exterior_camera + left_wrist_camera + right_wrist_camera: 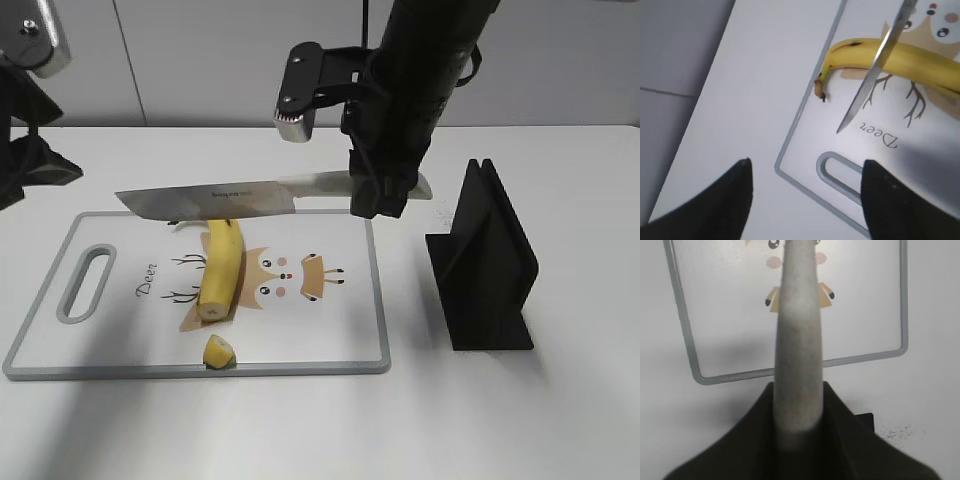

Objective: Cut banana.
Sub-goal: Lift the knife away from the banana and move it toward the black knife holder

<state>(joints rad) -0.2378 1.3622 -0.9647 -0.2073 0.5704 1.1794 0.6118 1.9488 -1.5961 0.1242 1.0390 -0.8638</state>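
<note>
Curved yellow banana lies on white grey-rimmed cutting board, over its deer drawing; small cut-off yellow piece sits at 6 o'clock from its cut end. Right gripper clamps pale handle of steel knife, blade above banana. Left gripper fingers wide apart, empty, above board's handle slot

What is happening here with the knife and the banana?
The right gripper holds a knife by its handle, with the blade in the air above the banana. The banana lies on a white cutting board with a deer drawing. One small piece is already cut off and lies near the board's front edge. The left gripper is open and holds nothing, off the board's handle end. A black stand is on the table to the right.
</note>
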